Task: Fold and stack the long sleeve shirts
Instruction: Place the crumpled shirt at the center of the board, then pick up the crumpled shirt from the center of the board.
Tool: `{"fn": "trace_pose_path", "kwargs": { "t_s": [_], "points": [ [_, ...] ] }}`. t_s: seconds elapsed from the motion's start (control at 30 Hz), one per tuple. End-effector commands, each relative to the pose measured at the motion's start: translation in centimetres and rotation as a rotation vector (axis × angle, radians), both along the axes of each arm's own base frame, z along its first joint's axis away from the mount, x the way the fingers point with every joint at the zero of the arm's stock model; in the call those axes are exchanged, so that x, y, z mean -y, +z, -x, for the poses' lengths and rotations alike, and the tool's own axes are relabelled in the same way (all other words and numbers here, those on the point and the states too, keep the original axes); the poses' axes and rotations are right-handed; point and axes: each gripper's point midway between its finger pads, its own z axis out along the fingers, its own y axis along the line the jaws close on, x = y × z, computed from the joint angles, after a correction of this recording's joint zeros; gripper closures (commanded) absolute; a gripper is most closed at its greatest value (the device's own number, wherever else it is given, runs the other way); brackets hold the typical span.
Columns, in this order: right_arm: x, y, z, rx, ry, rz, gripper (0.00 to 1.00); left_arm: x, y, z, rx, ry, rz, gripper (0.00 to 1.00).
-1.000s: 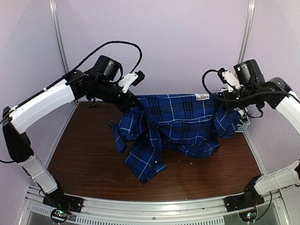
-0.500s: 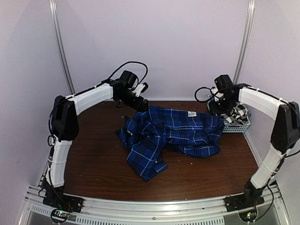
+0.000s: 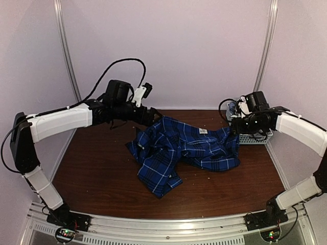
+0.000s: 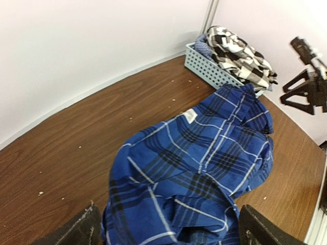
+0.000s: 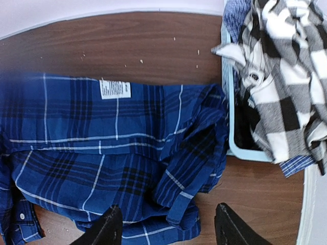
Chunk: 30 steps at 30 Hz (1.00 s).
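Hovering wide open and empty, the left gripper (image 4: 168, 232) hangs over the far left edge of the royal-blue plaid cloth shirt (image 3: 184, 148). The shirt lies crumpled on the brown wooden table (image 3: 97, 173) between both pincers. The right gripper (image 5: 168, 227) is also spread, gripping nothing, with the shirt right under it. Just right of it, the black-and-white check shirt (image 5: 286, 76) is bunched in the pale blue plastic basket (image 5: 240, 152). Nothing is folded or stacked yet, so nearly all the work is left.
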Motion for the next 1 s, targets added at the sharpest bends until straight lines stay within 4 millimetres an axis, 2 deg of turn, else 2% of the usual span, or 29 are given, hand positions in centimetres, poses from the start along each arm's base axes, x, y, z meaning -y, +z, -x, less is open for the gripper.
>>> {"fn": "trace_pose_path", "kwargs": {
  "t_s": [0.0, 0.17, 0.27, 0.47, 0.7, 0.8, 0.87, 0.97],
  "points": [
    [-0.6, -3.2, -0.7, -0.043, -0.030, -0.029, 0.40, 3.3, 0.7, 2.3, 0.032, -0.072, 0.089, 0.06],
    [0.4, -4.9, -2.2, -0.068, -0.113, 0.020, 0.43, 5.6, -1.2, 4.9, -0.002, -0.120, 0.063, 0.08],
    [0.0, -5.1, -3.2, -0.053, -0.116, -0.004, 0.42, 6.2, -2.1, 5.6, -0.023, -0.139, 0.068, 0.08],
    [-0.3, -6.2, -5.3, -0.044, -0.139, 0.000, 0.43, 6.9, -3.8, 6.3, -0.048, -0.151, 0.052, 0.09],
    [-0.3, -7.3, -7.6, -0.048, -0.157, 0.012, 0.53, 7.0, -5.9, 6.6, -0.076, -0.150, 0.026, 0.12],
    [0.1, -7.8, -8.6, -0.041, -0.175, 0.018, 0.66, 7.1, -6.5, 6.9, -0.085, -0.150, 0.021, 0.13],
    [0.1, -7.4, -9.1, -0.032, -0.174, 0.015, 0.76, 7.1, -7.2, 7.1, -0.097, -0.155, 0.008, 0.13],
    [0.5, -5.3, -9.5, 0.012, -0.186, 0.011, 0.95, 7.5, -8.2, 7.6, -0.111, -0.176, -0.033, 0.13]
  ]
}}
